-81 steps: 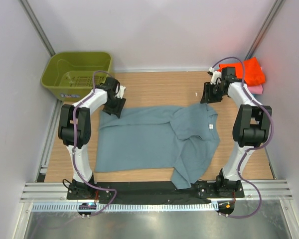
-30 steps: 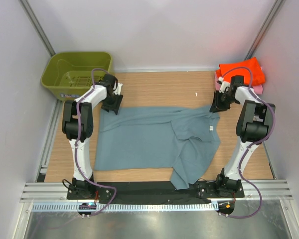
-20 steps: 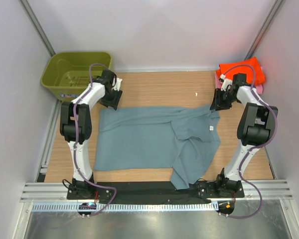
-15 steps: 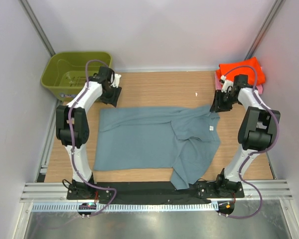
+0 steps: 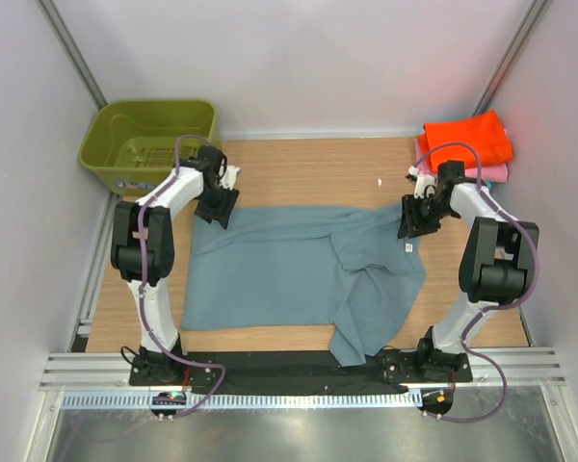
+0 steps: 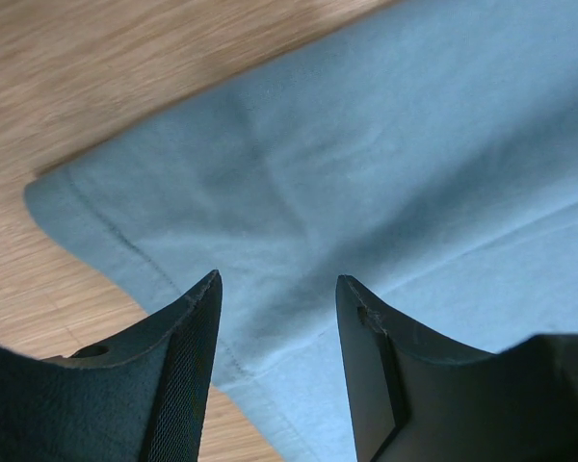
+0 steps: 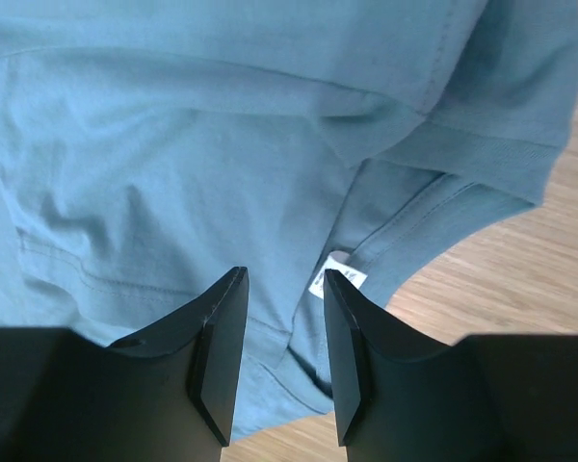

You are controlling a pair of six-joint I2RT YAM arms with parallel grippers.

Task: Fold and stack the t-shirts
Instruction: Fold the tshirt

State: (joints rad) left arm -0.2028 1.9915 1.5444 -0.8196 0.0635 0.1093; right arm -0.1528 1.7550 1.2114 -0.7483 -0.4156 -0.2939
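Your left claw (image 6: 277,284) stands with its jaws parted and nothing between them, poised over the far-left corner of the blue-grey t-shirt (image 5: 270,269). Your right claw (image 7: 284,279) is likewise parted and empty, over the collar end at the far right of that same shirt. By my reading you are partway through. A folded orange t-shirt (image 5: 467,140) already sits on a folded pink t-shirt (image 5: 498,174) at the far-right corner of the worktop (image 5: 308,168), so a stack exists. The blue-grey one is not yet folded. It lies spread flat across the middle, its right part rumpled and doubled over itself, with a flap trailing toward the near edge. You still have to square it, fold it and carry it to the stack. The olive-green basket (image 5: 104,142) at the far left looks empty. As for writing, a small white neck tag (image 7: 338,271) shows inside the collar, but its print is too small to read, and a blue label with light lettering shows on the near side of the basket.
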